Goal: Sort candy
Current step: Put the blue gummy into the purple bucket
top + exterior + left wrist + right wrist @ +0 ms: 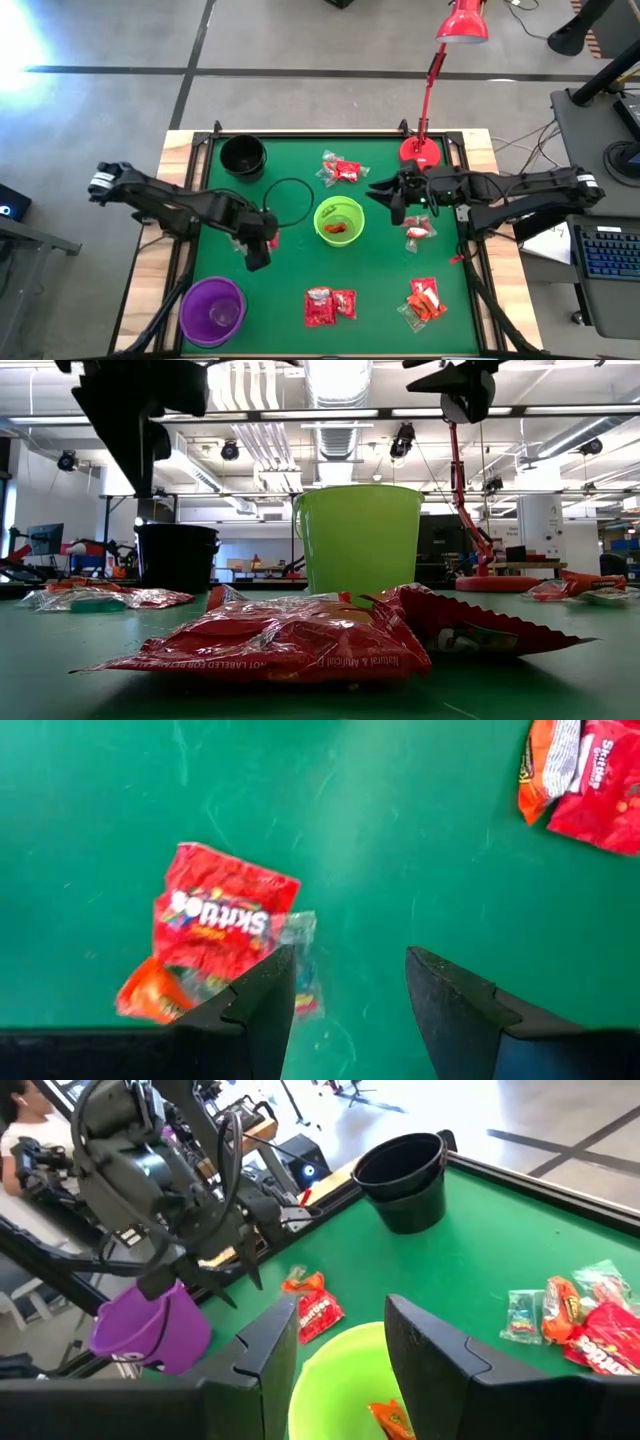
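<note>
My left gripper [345,995]: fingers partly open, empty, hanging over the green mat [290,300], a red Skittles packet [220,915] at about ten o'clock from my tips.
My right gripper [340,1345]: fingers parted, nothing between them, poised high beside the lime-green bowl [339,221], which already holds an orange-red wrapper [390,1420].
Candy: small heaps lie scattered round the mat; one cluster [341,169] sits at twelve o'clock from the lime-green bowl.
Doing it well: I judge I should centre my left fingers over one packet only, straddle it, and keep clear of the clear wrapper [300,960] beside it.
</note>
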You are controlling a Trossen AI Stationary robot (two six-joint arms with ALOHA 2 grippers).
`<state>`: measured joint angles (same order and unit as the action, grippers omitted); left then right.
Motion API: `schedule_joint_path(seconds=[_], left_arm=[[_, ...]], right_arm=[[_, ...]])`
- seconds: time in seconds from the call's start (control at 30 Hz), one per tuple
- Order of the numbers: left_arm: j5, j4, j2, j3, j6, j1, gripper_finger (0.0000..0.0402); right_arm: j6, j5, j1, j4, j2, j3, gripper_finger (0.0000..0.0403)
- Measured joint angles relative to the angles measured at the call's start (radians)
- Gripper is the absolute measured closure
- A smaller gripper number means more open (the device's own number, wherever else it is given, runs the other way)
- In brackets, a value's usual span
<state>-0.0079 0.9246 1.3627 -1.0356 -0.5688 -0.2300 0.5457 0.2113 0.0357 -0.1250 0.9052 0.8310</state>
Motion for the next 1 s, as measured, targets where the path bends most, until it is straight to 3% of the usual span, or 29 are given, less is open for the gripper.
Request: schedule_joint_path(seconds=[0.43,0.6,1.0], left_arm=[[0.002,-0.104,0.023,0.186,-0.091,-0.006,0.0229],[0.053,-0.171,0.014,0.251,-0.144,-0.006,0.0229],[0.054,-0.27,0.015,0.325,-0.175,-0.006,0.0229]], right_arm=[[0.004,-0.008,0.001,-0.039,-0.032,0.0,0.0264],[0.004,-0.009,0.001,-0.043,-0.034,0.0,0.0266],[0.004,-0.009,0.001,-0.046,-0.033,0.0,0.0265]])
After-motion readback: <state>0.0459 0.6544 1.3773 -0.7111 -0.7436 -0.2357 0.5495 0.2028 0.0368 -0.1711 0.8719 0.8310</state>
